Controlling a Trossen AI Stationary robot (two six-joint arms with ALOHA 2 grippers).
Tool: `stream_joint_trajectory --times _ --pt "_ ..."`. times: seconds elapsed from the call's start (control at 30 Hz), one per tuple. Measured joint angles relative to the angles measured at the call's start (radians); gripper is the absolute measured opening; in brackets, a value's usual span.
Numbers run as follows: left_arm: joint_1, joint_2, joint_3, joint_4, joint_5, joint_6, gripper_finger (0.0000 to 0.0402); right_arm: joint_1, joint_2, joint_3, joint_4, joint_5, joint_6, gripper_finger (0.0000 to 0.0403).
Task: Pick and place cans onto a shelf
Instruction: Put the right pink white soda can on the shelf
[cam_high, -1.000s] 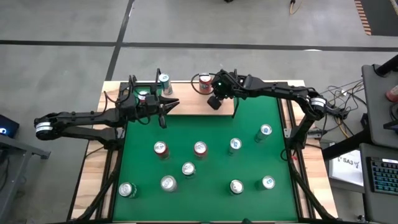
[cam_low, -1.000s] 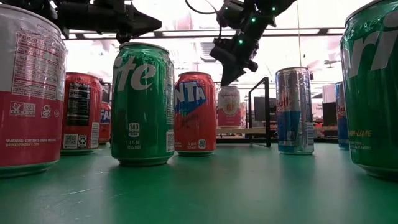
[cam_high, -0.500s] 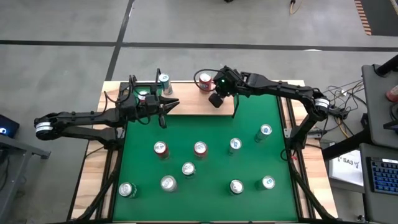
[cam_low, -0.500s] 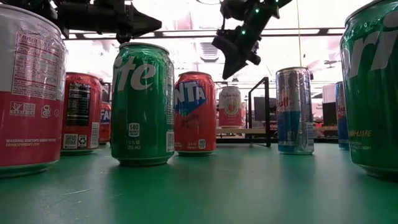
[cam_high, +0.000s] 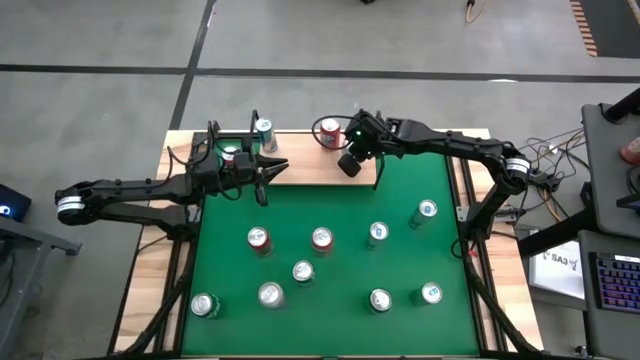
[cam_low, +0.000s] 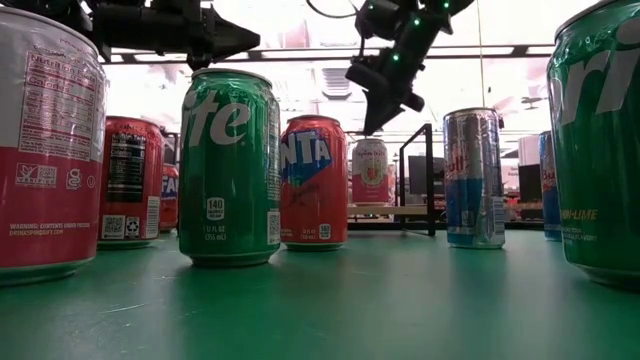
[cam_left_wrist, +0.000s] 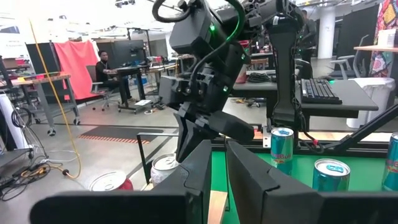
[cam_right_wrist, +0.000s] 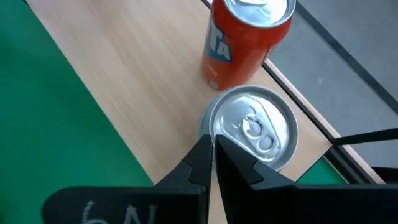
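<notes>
While your right end effector (cam_high: 347, 163) hangs above the shelf (cam_high: 310, 168), fingers narrow and empty, two cans (cam_right_wrist: 249, 43) stand below it on the board; your left end effector (cam_high: 268, 166), also narrow, waits nearby.

the green-topped table (cam_high: 330, 215) sits on a grey floor crossed by dark lines (cam_high: 90, 68). off its right edge stands a desk with a keyboard (cam_high: 610, 285), cables (cam_high: 560, 160) trailing between desk and table. beyond the table there's a seated person (cam_left_wrist: 104, 65) by a red cloth panel (cam_left_wrist: 78, 62), and striped floor tape (cam_left_wrist: 118, 134).
</notes>
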Motion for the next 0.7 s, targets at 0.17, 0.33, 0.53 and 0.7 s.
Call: stream_joint_trajectory --times 0.17,0.33,0.53,0.7 --pt "0.000 0.000 0.000 0.000 0.000 0.000 0.0036 -0.002 0.013 -0.003 0.009 0.008 -0.002 0.0012" --pt "0.000 0.000 0.000 0.000 0.000 0.000 0.0036 -0.012 0.025 -0.003 0.018 0.007 -0.009 0.0012" --pt "0.000 0.000 0.000 -0.001 0.000 0.000 0.0036 -0.024 0.027 -0.003 0.014 0.009 -0.030 0.0012" --pt "0.000 0.000 0.000 -0.001 0.000 0.000 0.0036 -0.026 0.026 0.002 0.014 0.008 -0.042 0.0012"
